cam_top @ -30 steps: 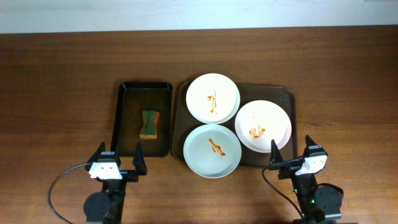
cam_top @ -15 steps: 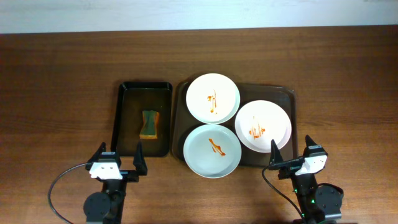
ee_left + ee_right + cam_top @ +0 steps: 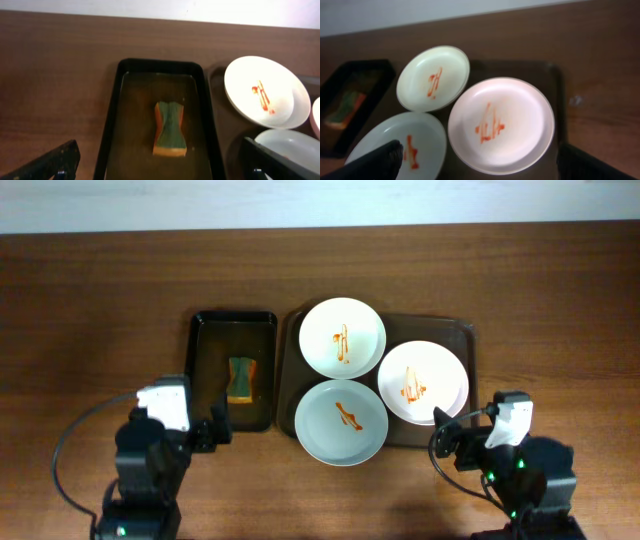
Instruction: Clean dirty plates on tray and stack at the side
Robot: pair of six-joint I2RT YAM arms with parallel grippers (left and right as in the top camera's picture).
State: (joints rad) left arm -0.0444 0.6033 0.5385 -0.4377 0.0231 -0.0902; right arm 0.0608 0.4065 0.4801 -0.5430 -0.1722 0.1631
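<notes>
Three plates with orange-red sauce squiggles lie on the dark brown tray (image 3: pixel 466 340): a white plate (image 3: pixel 343 338) at the back, a white plate (image 3: pixel 423 383) on the right and a pale blue-green plate (image 3: pixel 341 422) at the front. My left gripper (image 3: pixel 192 423) is open and empty at the near end of a black tray. My right gripper (image 3: pixel 468 430) is open and empty by the brown tray's front right corner. In the right wrist view the gripper (image 3: pixel 485 162) faces the right white plate (image 3: pixel 501 125), with the blue-green plate (image 3: pixel 405 145) to its left.
A narrow black tray (image 3: pixel 196 370) left of the brown tray holds a green and orange sponge (image 3: pixel 240 377) in shallow liquid. The left wrist view shows the sponge (image 3: pixel 170 129) ahead of the open gripper (image 3: pixel 162 162). Bare wooden table (image 3: pixel 90 330) surrounds both trays.
Both arms have lifted from their rest pose and moved forward, the left towards the black tray, the right towards the brown tray. Plates and sponge have not moved.
</notes>
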